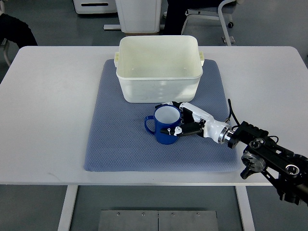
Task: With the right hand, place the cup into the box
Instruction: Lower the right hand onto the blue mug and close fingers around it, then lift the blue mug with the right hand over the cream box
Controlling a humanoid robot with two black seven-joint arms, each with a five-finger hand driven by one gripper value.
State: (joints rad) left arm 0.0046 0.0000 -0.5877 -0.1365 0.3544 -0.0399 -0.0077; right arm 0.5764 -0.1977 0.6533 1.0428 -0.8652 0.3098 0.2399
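A blue cup (162, 126) with a white inside stands upright on the blue-grey mat (115, 144), its handle pointing left. Just behind it sits the cream plastic box (159, 89), with nothing visible inside. My right hand (180, 120) reaches in from the lower right, and its white and black fingers (188, 111) wrap the cup's right side and rim. The cup rests on the mat. My left arm does not show.
The mat lies on a white table (43, 120). Beyond the far edge are a white cabinet base (139, 14) and chair legs (226, 24). A dark shape, perhaps a person's sleeve (17, 29), sits at the upper left.
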